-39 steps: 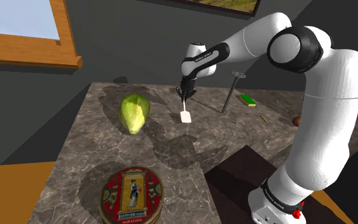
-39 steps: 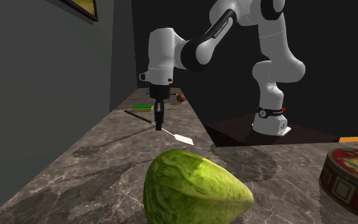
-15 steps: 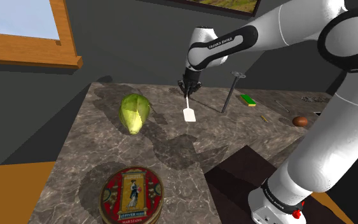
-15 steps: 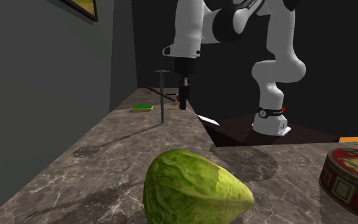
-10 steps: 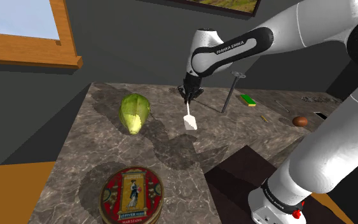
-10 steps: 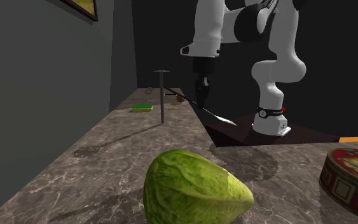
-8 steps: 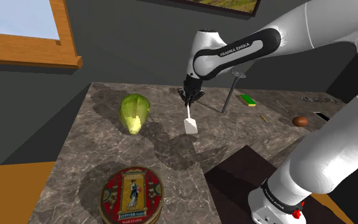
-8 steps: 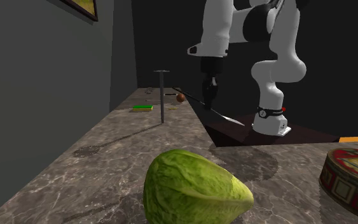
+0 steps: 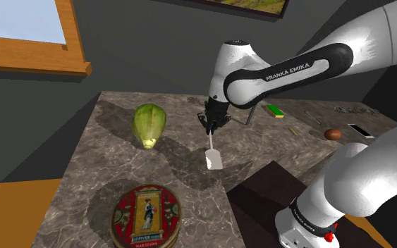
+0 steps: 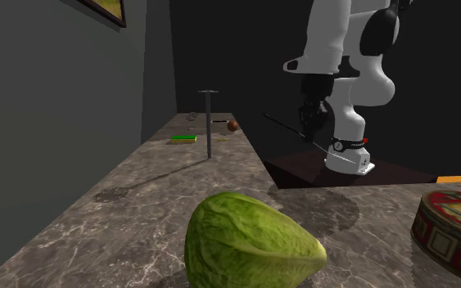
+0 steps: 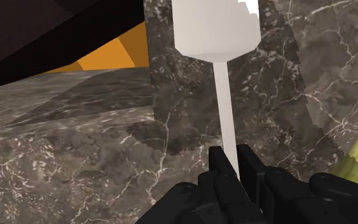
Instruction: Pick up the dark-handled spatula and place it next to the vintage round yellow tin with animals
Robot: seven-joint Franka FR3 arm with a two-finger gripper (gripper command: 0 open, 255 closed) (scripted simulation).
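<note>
Spatula held in the air over the marble counter
The black gripper [image 9: 210,127] is clamped around the middle of the dark-handled white spatula [image 9: 212,151], gripping the thin shaft between both fingers [image 11: 215,162]. The flat blade hangs below, slightly slanted and clear of the dark veined counter [image 9: 105,176]. A green cabbage [image 9: 148,125] lies off to the shoulder view's left. The round red tin [image 9: 147,215], a standing figure on its lid, sits at the counter's near end, well apart from the spatula
</note>
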